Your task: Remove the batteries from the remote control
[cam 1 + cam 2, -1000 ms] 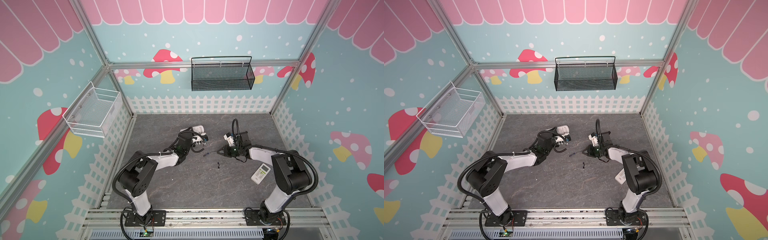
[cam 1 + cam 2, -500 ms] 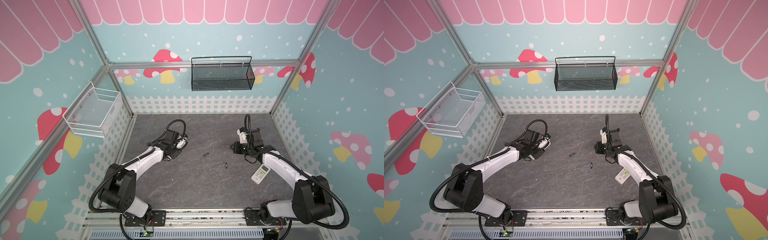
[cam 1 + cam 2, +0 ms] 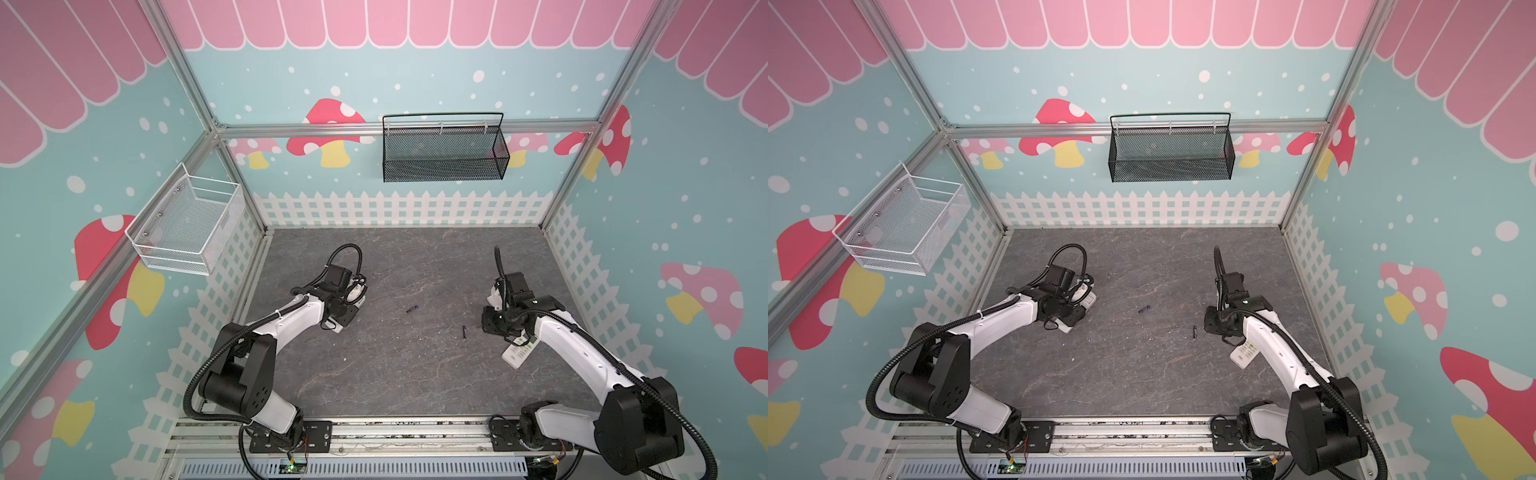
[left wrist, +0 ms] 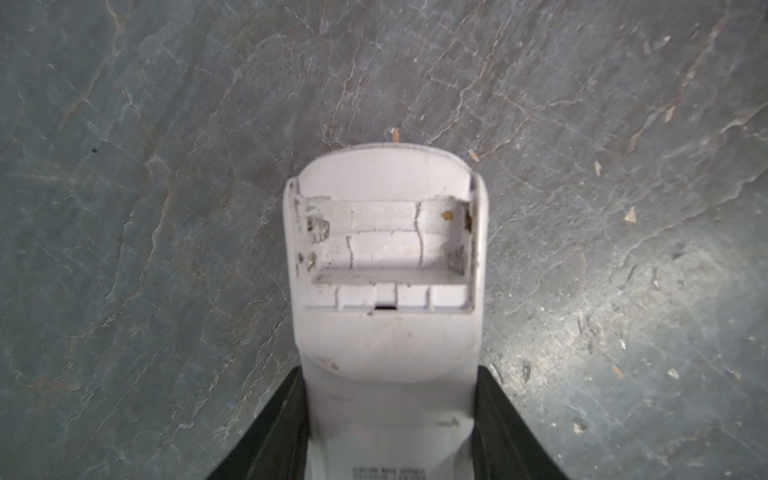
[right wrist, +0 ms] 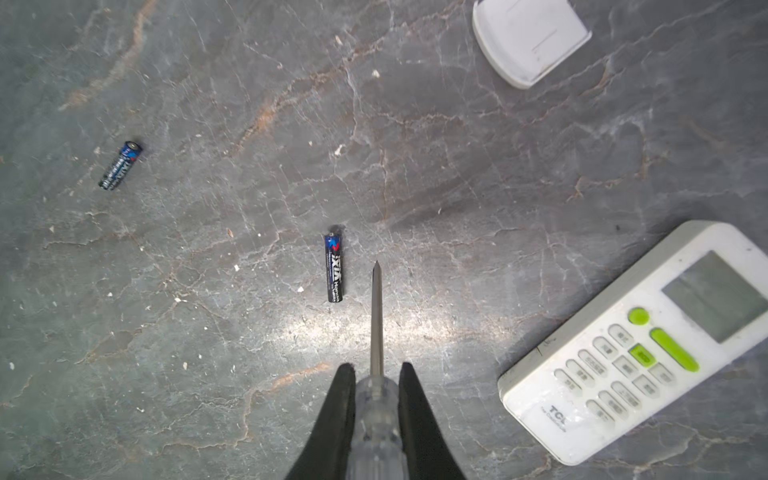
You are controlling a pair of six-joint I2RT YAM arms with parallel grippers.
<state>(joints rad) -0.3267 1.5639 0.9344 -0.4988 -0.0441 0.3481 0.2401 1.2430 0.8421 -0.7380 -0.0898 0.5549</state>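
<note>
Two dark blue batteries lay loose on the tabletop, well apart. One battery rested just beside the screwdriver's tip, and the other battery lay farther out towards the middle. Both showed in both top views as small dark slivers between the arms.

The left claw was clamped on the sides of a white remote control, back side up, so its battery compartment faced the wrist camera. That compartment was open and empty, with bare contacts at each end, so this remote looked unloaded.

The right claw was pinched narrow on the clear handle of a screwdriver. Its shaft pointed forward over the tabletop, probably kept ready as a prying tool.

A white battery cover lay apart. A second remote, with green buttons, lay face up beside the right arm. Its compartment was hidden underneath, so I could not tell whether it held batteries; it likely came next.
</note>
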